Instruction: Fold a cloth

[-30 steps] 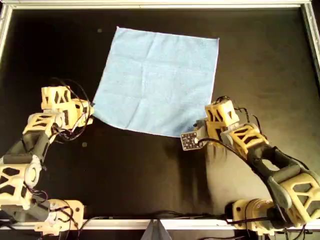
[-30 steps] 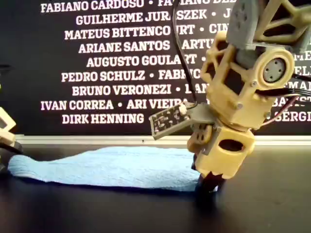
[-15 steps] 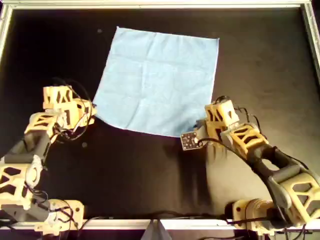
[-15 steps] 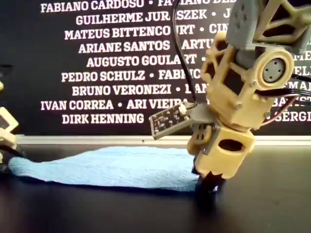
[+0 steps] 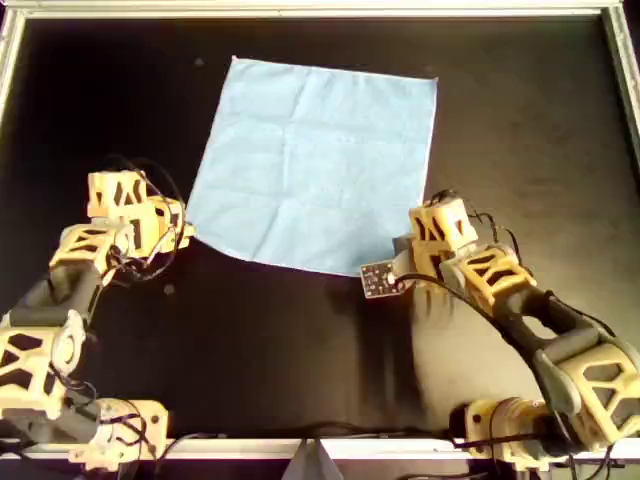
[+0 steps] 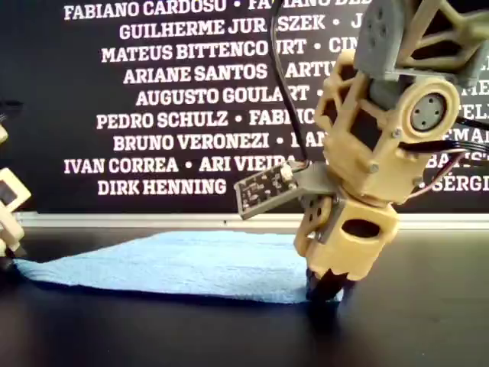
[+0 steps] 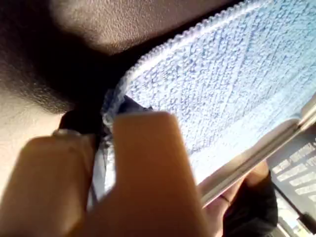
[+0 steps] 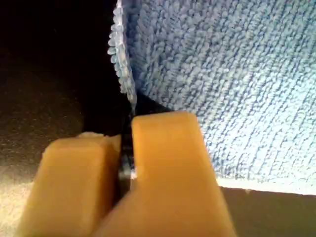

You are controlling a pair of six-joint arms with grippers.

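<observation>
The light blue cloth [image 5: 315, 160] lies spread on the black table, also seen in the exterior view [image 6: 191, 264]. My first gripper [image 7: 101, 133] is shut on one corner of the cloth [image 7: 237, 84]. My second gripper [image 8: 126, 133] is shut on another corner of the cloth [image 8: 222, 74]. In the overhead view one tan arm's gripper [image 5: 175, 225] holds the cloth's left corner and the other arm's gripper [image 5: 405, 262] holds its near right corner. The wrist views do not show which arm is which. Both held corners sit barely off the table.
A metal rail [image 5: 320, 10] frames the black table [image 5: 300, 350]. A small circuit board [image 5: 377, 281] sticks out from the arm at the overhead view's right. A banner of white names [image 6: 183, 99] hangs behind the far rail.
In the exterior view the gripper at the left edge has shifted slightly right. The cloth's left end now lies flatter and more stretched. The other arm has barely moved.
</observation>
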